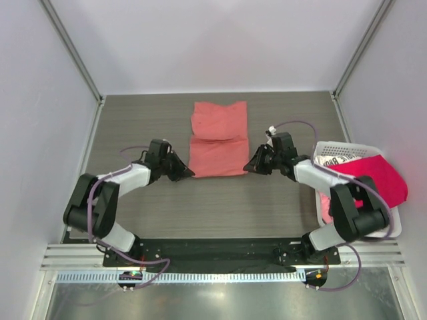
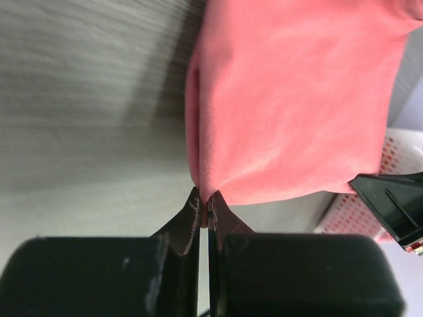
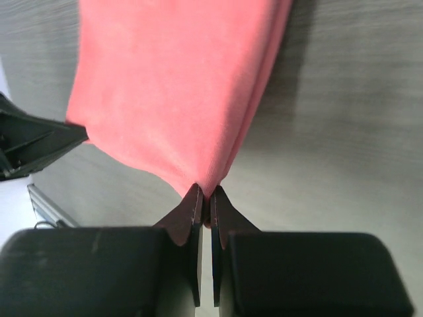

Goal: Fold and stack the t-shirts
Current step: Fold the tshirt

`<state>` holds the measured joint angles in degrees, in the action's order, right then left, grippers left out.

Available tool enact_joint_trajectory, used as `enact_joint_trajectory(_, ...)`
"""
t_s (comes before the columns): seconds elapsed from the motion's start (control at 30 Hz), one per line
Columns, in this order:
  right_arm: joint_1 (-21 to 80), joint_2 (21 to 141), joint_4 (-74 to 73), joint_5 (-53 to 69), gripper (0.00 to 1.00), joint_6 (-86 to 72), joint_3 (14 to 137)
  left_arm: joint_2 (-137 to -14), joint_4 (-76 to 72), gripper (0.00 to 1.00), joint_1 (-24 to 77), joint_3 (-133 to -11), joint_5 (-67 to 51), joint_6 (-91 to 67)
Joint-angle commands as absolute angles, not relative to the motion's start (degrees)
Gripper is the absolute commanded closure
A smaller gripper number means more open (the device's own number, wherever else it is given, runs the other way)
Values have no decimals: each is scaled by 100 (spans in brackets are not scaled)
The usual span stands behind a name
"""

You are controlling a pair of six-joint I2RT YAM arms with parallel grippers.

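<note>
so far only the salmon-coral cloth t-shirt (image 1: 218,139), mid-frame on the bench (image 1: 220,207), is part-folded, left end effector (image 1: 188,173) and right end effector (image 1: 248,167) pinching its lower corners; crimson-pink cloth shirt (image 1: 385,177) and white lettered shirt (image 1: 332,161) wait in the white lattice basket (image 1: 395,227), right.

left white-and-black jointed arm (image 1: 119,181): elbow bent, forearm reaching forward and inward, held low | left black two-finger gripper (image 2: 203,199): jaws pressed together, pinching a corner of the salmon-coral cloth t-shirt (image 2: 291,99) | right white-and-black jointed arm (image 1: 319,175): mirrored pose | right black two-finger gripper (image 3: 204,193): jaws closed, pinching the opposite corner
</note>
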<state>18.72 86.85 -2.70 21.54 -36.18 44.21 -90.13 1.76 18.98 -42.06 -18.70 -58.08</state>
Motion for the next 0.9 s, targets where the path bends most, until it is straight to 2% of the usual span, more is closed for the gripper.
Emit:
enact_joint_trajectory(0.0, 1995, 7703, -676, 2145, 99, -3551, 4158, -8307, 580, 100, 1951, -3965, -2065, -5704)
enact_joint_trajectory(0.2, 2065, 6304, -1475, 2109, 99, -3638, 3665, -6857, 1071, 100, 2047, -3437, -2180, -5827)
enact_joint_trajectory(0.37, 2118, 5020, -2196, 2118, 99, -3814, 3568, -5558, 1792, 100, 2363, -3471, -2074, -6029)
enact_joint_trajectory(0.47, 2127, 4546, -2495, 2066, 99, -3876, 3595, -5213, 2030, 100, 2426, -3594, -2083, -6143)
enact_joint_trajectory(0.87, 2127, 4799, -2891, 1029, 99, -3832, 4201, -6073, 2171, 100, 2435, -4719, -2030, -6021)
